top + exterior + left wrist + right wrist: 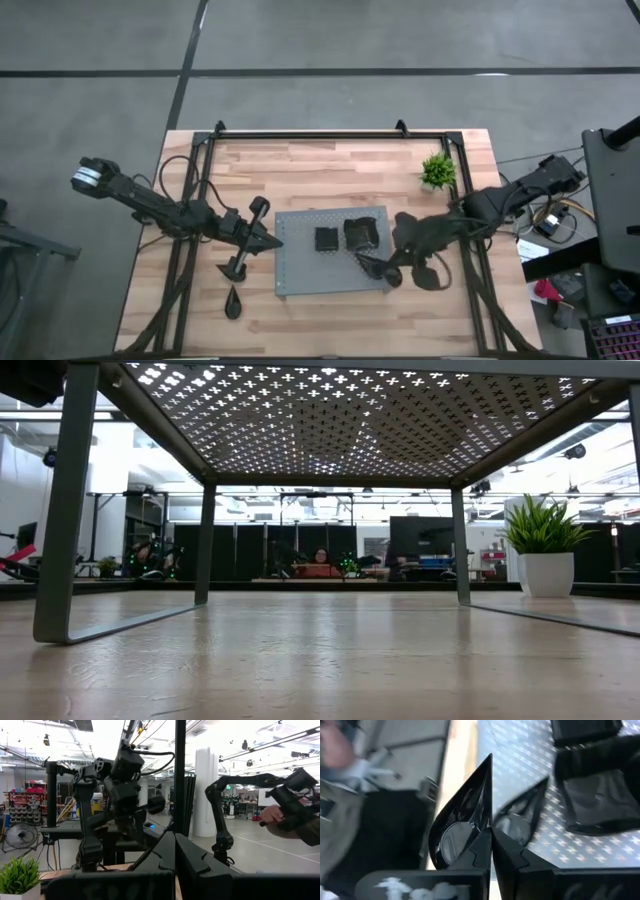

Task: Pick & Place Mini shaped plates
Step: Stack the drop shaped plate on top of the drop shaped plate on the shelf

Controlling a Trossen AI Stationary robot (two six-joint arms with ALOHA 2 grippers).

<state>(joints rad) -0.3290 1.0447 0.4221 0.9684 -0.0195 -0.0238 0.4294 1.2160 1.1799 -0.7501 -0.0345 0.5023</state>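
On the grey perforated board (pixel 300 270) lie a square black plate (pixel 326 239) and a wavy-edged one (pixel 361 233), which also shows in the right wrist view (pixel 600 800). My right gripper (pixel 386 272) (pixel 492 840) hangs over the board's near right part, shut on a black teardrop plate (pixel 369 265) (pixel 465 815). A second teardrop plate (pixel 233 300) lies on the wooden table near the board's left near corner. My left gripper (pixel 270 241) (pixel 175 852) is shut and points at the board's left edge. The low view shows neither gripper. My right gripper pinches the teardrop plate between its two fingers at the rim of its round end (pixel 472 837). The plate stands on edge in the hold, its pointed tip (pixel 489 760) away from the fingers. It hangs over the board, and a third teardrop plate lies on the perforated surface.
A small green plant in a white pot (pixel 437 172) (pixel 545 550) stands by the table's far right corner. The board stands on thin legs (pixel 55 510) above the tabletop. A person's hand (pixel 272 814) shows in the room beyond. Bare wood lies along the far and near edges.
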